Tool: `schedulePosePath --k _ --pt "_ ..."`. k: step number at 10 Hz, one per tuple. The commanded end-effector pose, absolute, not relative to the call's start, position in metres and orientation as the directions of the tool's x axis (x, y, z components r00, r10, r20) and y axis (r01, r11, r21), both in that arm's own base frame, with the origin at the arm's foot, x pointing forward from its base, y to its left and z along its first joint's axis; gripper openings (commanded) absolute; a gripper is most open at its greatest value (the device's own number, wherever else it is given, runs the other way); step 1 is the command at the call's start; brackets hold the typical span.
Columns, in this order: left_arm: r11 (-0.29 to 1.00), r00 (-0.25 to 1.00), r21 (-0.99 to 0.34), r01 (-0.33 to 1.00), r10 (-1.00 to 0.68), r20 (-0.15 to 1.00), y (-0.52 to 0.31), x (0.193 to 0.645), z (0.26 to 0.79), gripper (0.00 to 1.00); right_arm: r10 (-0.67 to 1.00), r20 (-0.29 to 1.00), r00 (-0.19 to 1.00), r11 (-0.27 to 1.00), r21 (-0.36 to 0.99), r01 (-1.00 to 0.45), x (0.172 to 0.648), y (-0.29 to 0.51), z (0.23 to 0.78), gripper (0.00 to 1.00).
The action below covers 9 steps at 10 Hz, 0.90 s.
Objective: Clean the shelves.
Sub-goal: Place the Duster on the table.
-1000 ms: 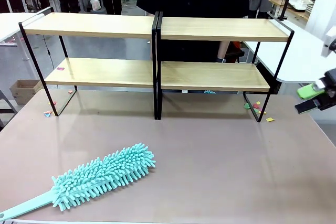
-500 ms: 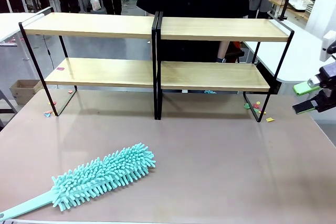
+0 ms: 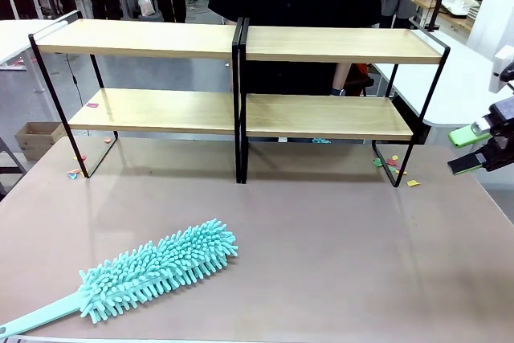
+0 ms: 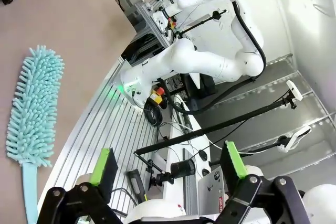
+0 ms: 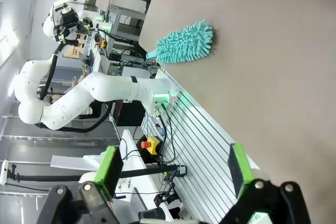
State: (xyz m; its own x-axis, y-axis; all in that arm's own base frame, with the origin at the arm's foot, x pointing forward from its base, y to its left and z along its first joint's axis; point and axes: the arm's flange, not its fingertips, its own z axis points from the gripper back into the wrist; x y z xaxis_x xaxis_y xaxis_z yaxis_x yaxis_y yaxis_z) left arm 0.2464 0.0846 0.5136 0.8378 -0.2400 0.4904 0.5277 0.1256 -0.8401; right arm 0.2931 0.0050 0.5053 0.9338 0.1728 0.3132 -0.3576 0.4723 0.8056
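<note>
Shelves (image 3: 241, 78) are set at the far side of the worktop (image 3: 337, 238), untouched; a teal duster (image 3: 152, 271) is laid near the front left. The right gripper (image 3: 474, 150) is held off the right edge with fingers spread, and the left gripper (image 4: 168, 169) is likewise spread and empty. A careless reach could push the flat handle off the edge, or a thin black frame could be struck.

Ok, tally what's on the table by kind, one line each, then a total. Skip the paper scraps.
Shelf racks: 2, left and right, joined at the middle
Dusters: 1, teal, lying flat in front of the left rack
Total: 3
</note>
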Motion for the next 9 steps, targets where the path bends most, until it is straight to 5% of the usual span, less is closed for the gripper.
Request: schedulePosePath --k 1,9 --pt "0.113 0.823 -0.830 0.547 -0.257 0.507 0.0877 0.2438 0.5128 1.00 0.189 0.322 0.928 0.475 0.797 -0.373 0.2925 0.0025 0.5059 1.00" --pt "0.113 0.823 -0.830 0.547 -0.257 0.507 0.0877 0.2438 0.5128 1.00 0.189 0.322 0.928 0.475 0.797 -0.373 0.2925 0.0025 0.5059 1.00"
